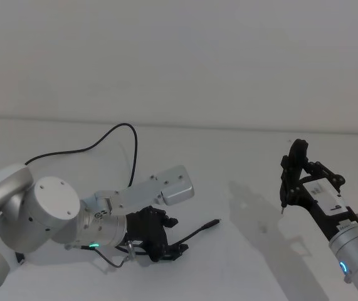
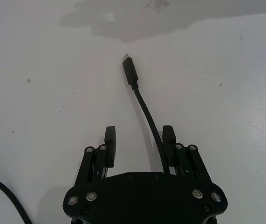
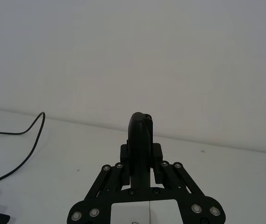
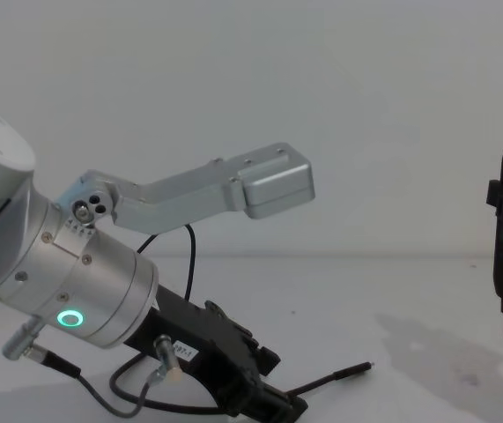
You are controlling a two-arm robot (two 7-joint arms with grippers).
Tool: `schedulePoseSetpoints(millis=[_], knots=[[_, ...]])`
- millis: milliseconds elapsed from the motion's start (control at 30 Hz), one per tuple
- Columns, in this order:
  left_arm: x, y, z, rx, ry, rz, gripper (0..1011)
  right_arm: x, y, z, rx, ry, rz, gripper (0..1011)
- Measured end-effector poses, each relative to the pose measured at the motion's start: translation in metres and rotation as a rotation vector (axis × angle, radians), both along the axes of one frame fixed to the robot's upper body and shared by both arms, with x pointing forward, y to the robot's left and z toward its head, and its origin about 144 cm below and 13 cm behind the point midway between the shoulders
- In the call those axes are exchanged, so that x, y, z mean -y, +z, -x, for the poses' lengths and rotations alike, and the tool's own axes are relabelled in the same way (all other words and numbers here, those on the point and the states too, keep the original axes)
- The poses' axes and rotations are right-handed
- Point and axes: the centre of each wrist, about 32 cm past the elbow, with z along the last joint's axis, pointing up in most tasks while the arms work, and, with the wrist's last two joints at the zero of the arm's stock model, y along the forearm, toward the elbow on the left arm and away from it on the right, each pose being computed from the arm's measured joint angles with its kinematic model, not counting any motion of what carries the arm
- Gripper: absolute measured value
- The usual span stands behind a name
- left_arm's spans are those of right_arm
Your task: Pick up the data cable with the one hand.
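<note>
Left gripper (image 2: 139,139) is down at the surface (image 2: 53,93), spread around the data cable (image 2: 143,100); closing and lifting are not done yet. Right gripper (image 3: 141,161), parked aside, pinches a pen-shaped tool (image 3: 140,130).

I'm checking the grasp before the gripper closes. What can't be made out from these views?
Left wrist view: whether the data cable touches a finger of the left gripper; it passes under the gripper itself.
Head view: the cable's far end, hidden behind the left arm.
Right wrist view: the tip of the pen tool in the right gripper, hidden by the tool's own body.
</note>
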Motion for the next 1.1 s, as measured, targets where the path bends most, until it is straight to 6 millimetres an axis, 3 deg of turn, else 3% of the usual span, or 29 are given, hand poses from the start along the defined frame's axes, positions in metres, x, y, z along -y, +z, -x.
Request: schedulePoseSetpoints(millis=[1100], knots=[[0.0,-0.0003,-0.0002,-0.001,0.002,-0.001,386,0.0,0.0,0.0,0.0,0.0,0.0,268]])
